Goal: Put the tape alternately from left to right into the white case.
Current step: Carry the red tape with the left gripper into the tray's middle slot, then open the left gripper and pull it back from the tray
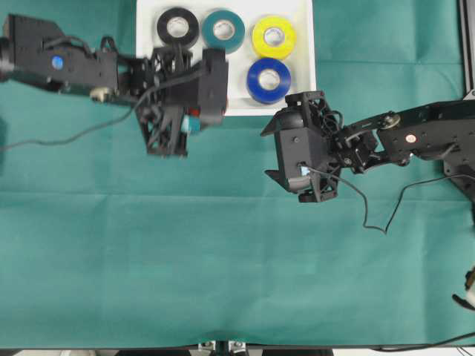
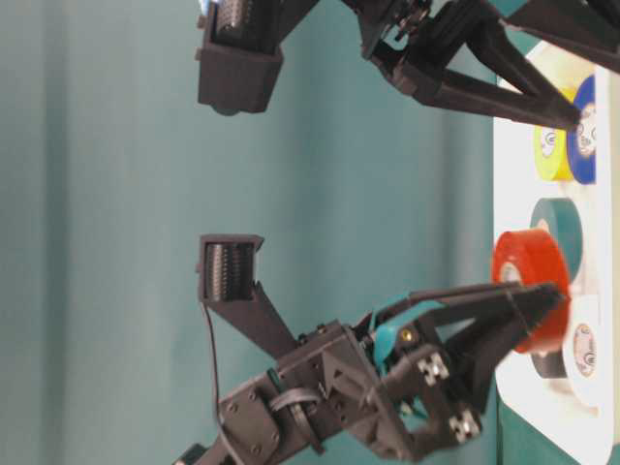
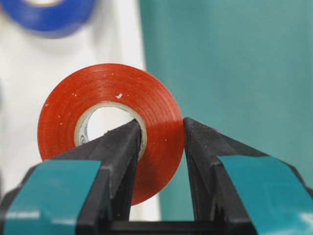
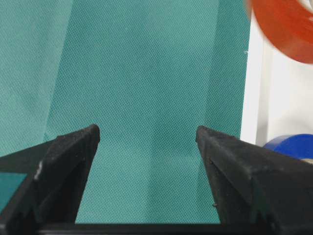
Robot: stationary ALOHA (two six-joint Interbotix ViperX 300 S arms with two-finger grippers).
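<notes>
Six rolls in view: we count a glossy black tape roll with a pale cardboard core [image 1: 177, 27], a teal roll [image 1: 223, 30], a yellow roll [image 1: 273, 37] and a blue roll [image 1: 268, 80] lying flat in the shallow white rectangular plastic case with a raised rim [image 1: 306, 92], plus one roll carried above it; a white roll [image 2: 584, 349] shows only in the table-level view.

Roll in hand: the glossy red-orange tape roll [image 3: 110, 125] is held roughly flat, one jaw through its core and the other outside its wall.

Left gripper [image 3: 161, 142]: we read it as clamped tight on the red-orange roll's wall, hanging over the case's edge at 6 o'clock.

Right gripper [image 4: 146, 147]: jaws spread wide, nothing between them, over the green cloth-covered table [image 1: 223, 259] at 4 o'clock from the case.

Free slot: we judge the bare white floor at 9 o'clock from the blue roll to be the place, though the left arm hides it from above.

Doing it well: we would carry the roll fully past the rim, lower it clear of the blue and black rolls, then release low.

Risk: the roll may, we judge, snag the inner jaw when let go.
</notes>
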